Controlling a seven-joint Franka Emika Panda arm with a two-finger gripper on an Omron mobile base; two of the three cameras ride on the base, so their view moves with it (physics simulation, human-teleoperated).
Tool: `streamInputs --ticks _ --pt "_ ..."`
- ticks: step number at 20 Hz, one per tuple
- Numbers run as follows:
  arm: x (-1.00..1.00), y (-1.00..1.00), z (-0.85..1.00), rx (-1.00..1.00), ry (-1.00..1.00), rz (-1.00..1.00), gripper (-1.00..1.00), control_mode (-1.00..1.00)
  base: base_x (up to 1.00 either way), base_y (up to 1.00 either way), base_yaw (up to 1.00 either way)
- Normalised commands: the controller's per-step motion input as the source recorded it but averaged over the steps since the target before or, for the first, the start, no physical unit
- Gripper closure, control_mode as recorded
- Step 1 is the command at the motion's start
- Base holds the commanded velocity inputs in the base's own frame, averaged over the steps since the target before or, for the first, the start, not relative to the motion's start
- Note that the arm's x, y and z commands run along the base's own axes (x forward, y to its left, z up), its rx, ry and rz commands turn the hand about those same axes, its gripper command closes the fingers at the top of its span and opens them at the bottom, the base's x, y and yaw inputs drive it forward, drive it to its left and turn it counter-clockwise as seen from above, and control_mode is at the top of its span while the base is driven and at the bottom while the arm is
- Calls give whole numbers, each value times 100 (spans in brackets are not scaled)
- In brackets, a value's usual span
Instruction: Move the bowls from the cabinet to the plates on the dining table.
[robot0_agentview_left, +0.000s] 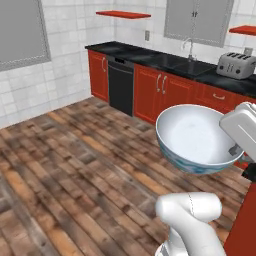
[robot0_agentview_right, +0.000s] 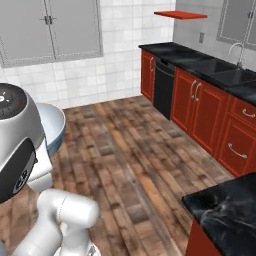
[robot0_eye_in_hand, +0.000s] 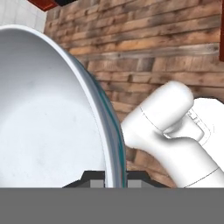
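The white, blue-patterned bowl (robot0_agentview_left: 197, 137) hangs in the air above the wooden plank floor (robot0_agentview_left: 75, 165), tilted, its rim pinched at the right edge by the robot's closed fingers (robot0_eye_in_hand: 116, 177). Behind it runs a black-topped surface (robot0_agentview_left: 165, 60) on red cabinets, carrying a sink tap (robot0_agentview_left: 190, 48) and, farther right, a silver toaster (robot0_agentview_left: 236, 65).

One bowl (robot0_agentview_left: 196, 137) is in sight, white inside with a blue-patterned outside. Along the far counter (robot0_agentview_left: 165, 61) stand one toaster (robot0_agentview_left: 236, 65), one tap (robot0_agentview_left: 189, 48) and one black dishwasher (robot0_agentview_left: 121, 86). Two red shelves (robot0_agentview_left: 123, 14) hang on the tiled wall, and there seem to be two grey double-door cupboards (robot0_agentview_right: 50, 30), though one is cut off.
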Motion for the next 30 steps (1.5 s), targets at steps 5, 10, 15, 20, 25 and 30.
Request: streamInputs --ticks 5,10,15,20,25,30 --pt "0 0 0 0 0 0 100 100 100 39 -22" --pt "0 0 0 0 0 0 100 100 100 39 -22" --pt "0 0 0 0 0 0 100 100 100 37 -22" --pt "0 0 0 0 0 0 100 100 100 33 -25" --pt "0 0 0 0 0 0 100 100 100 13 -35" --pt "0 0 0 0 0 0 100 100 89 8 -50"
